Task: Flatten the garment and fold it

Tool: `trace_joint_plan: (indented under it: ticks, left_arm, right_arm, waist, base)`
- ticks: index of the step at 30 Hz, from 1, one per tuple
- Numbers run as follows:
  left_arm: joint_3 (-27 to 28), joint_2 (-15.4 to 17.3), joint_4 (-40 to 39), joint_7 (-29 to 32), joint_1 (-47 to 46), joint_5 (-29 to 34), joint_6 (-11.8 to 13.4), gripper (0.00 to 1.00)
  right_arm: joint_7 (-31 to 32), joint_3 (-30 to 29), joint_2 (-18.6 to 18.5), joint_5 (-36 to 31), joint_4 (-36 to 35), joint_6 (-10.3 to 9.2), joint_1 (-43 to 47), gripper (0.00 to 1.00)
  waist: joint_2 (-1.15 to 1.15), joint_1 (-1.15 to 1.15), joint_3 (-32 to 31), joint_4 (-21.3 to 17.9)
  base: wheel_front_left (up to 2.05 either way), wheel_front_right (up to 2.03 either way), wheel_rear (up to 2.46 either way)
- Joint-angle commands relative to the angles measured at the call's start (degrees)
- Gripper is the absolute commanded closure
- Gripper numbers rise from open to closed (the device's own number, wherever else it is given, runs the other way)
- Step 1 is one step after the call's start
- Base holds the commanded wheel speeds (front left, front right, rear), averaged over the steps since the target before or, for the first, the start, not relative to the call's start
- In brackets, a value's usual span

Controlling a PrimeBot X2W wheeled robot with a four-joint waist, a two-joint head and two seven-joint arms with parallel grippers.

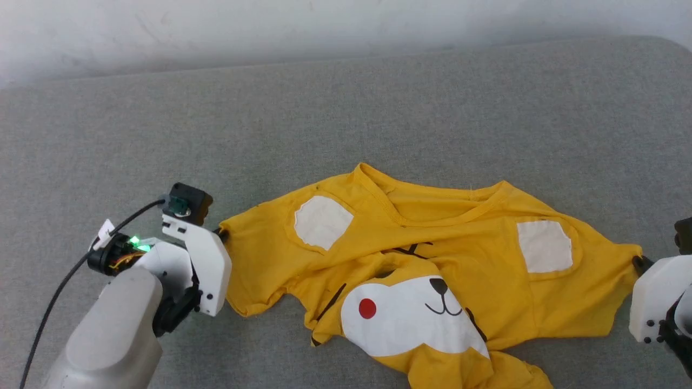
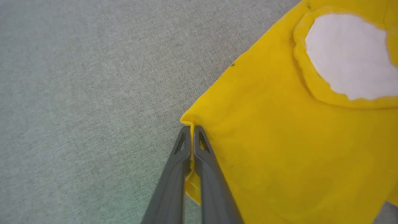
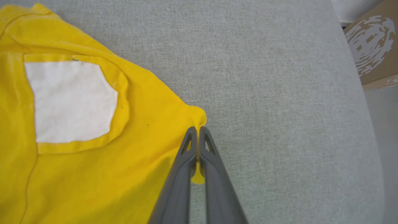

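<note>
The garment [image 1: 432,259], a bright yellow T-shirt with a white cartoon muzzle, red dot and two white ear patches, lies rumpled on the grey surface, its lower part folded up over itself. My left gripper [image 1: 221,233] pinches the shirt's left sleeve corner; in the left wrist view the fingers [image 2: 192,130] are shut on a yellow fabric edge [image 2: 279,130]. At the right, my right gripper [image 1: 638,262] grips the opposite sleeve corner, and its fingers [image 3: 198,130] are shut on the yellow cloth [image 3: 93,155] in the right wrist view.
The grey fabric surface [image 1: 346,119] stretches wide behind and to the left of the shirt, ending at a pale wall [image 1: 324,27]. A brown cardboard box [image 3: 373,46] stands beyond the surface's rounded right edge. A black cable [image 1: 65,281] trails from my left wrist.
</note>
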Motion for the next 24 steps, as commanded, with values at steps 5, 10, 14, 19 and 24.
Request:
trace_joint_plan:
  ticks: [5, 10, 14, 19, 24]
  left_arm:
    - [0.5, -0.4, -1.0, -6.6, 1.4, 0.5, 0.6, 1.0]
    - [3.7, 0.4, -4.9, -12.5, 1.2, 0.7, 3.9, 1.0]
    - [7.6, 1.6, -9.6, -16.4, 1.9, 0.6, 7.8, 1.0]
    - [12.4, 3.4, -17.2, -20.9, 2.8, 1.4, 12.9, 1.0]
    - [16.8, 5.4, -25.0, -23.4, 3.3, 1.8, 16.4, 1.0]
  right_arm:
    - [-0.2, 2.4, -4.4, 0.6, -1.3, -0.11, -0.9, 1.0]
    - [-2.4, 3.5, -8.9, 1.3, -3.7, -0.11, -3.2, 1.0]
    - [-4.2, 4.0, -12.1, 1.5, -7.9, -0.11, -6.1, 1.0]
    - [-6.0, 5.1, -15.9, 2.3, -13.5, -0.11, -11.1, 1.0]
    - [-5.6, 6.6, -18.1, 3.1, -18.0, -0.11, -18.2, 1.0]
  waist:
    - [0.0, 0.0, -4.7, 1.4]
    - [0.0, 0.0, -8.5, 2.0]
    - [0.0, 0.0, -11.3, 2.3]
    - [0.0, 0.0, -14.2, 2.4]
    - [0.0, 0.0, -16.2, 2.0]
  base:
    - [0.0, 0.0, 0.0]
    - [0.0, 0.0, 0.0]
    - [0.0, 0.0, 0.0]
    - [0.0, 0.0, 0.0]
    - [0.0, 0.0, 0.0]
